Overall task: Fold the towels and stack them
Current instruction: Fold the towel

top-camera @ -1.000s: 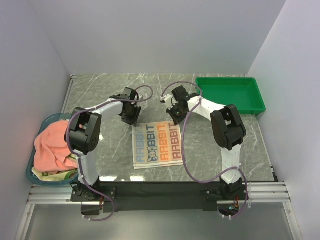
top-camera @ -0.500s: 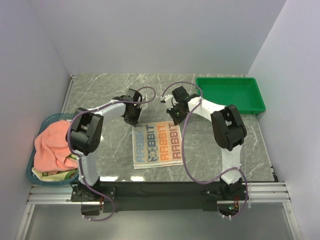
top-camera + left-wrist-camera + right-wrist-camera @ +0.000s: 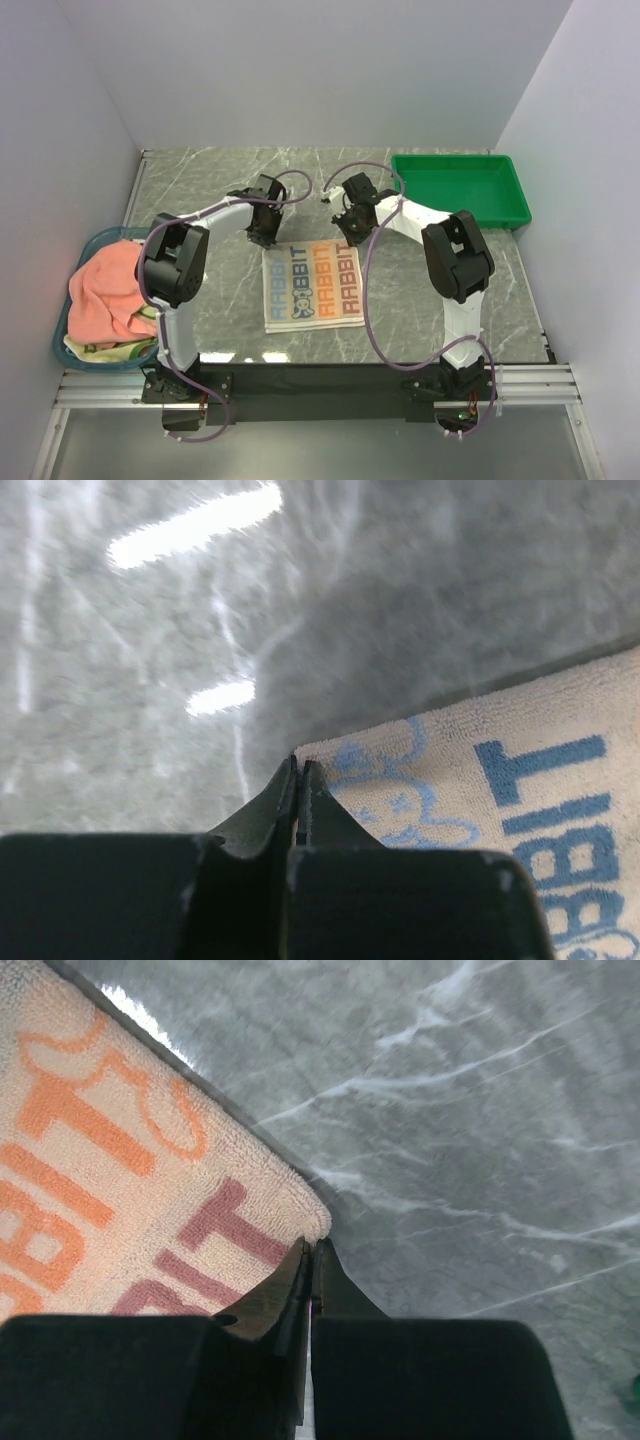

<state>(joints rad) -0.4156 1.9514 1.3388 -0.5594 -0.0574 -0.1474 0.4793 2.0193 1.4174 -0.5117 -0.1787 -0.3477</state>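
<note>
My left pincer [image 3: 300,772] is clenched on the far left corner of the cream RABBIT towel [image 3: 312,285]; my right pincer [image 3: 312,1252] is clamped on its far right corner; the towel lies flat on the marble table [image 3: 200,190] between my arms; I judge this the start of the second fold; next, both corners must lift together and level, toward the near edge.

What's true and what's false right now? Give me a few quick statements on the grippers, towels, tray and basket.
The left gripper pinches a far corner of the cream towel. True.
The right gripper hangs open over the green tray. False: it is shut on the towel's other far corner.
The cream towel is folded in half. True.
A pink towel sits in the blue basket. True.
The tray holds a towel. False: none is in it.
</note>
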